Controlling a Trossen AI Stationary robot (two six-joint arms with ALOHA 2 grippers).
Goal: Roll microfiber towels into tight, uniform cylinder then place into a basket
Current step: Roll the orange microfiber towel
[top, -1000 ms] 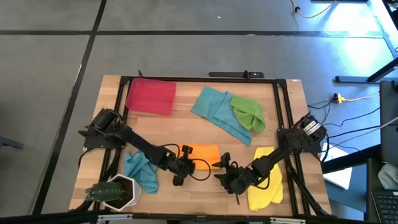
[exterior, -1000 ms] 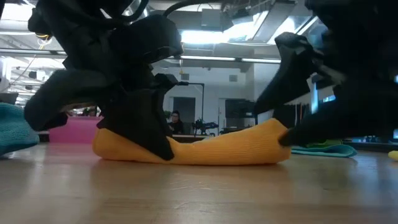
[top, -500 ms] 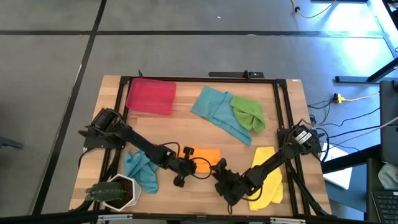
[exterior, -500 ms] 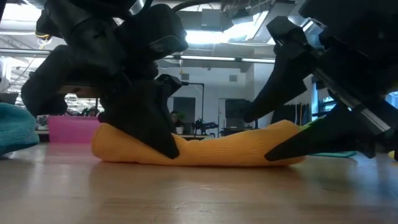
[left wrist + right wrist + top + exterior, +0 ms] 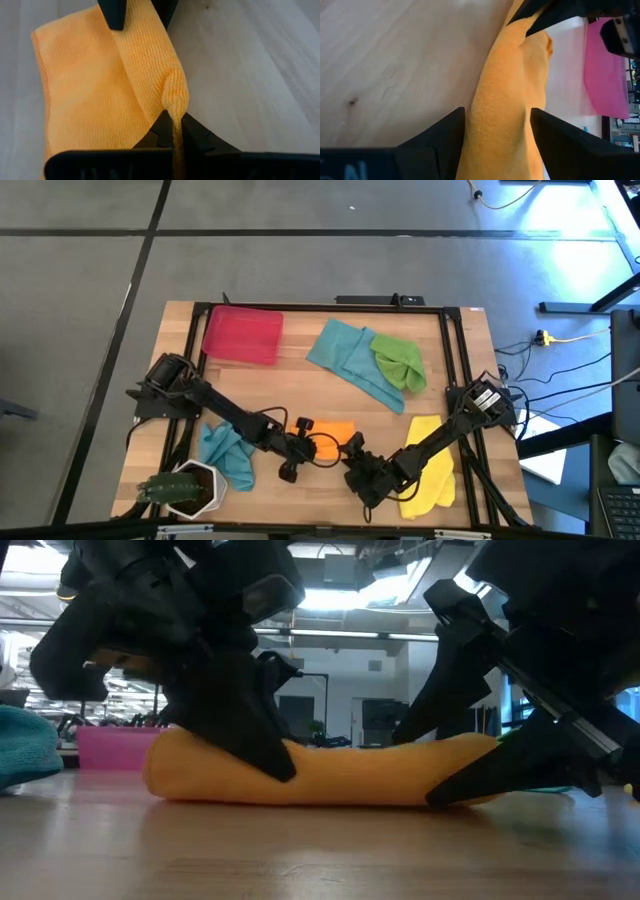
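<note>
Left hand pinched shut on orange towel edge, mid-counter. Right hand spread wide, fingers flanking rolled towel's other end.

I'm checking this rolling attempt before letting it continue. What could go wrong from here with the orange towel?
The left gripper pinches only a thin fold at one end of the orange towel, so that end may slip out or unroll. The right gripper straddles the other end with open fingers; closing may flatten the roll unevenly. The basket sits far across the table, so the roll might loosen in transit.
</note>
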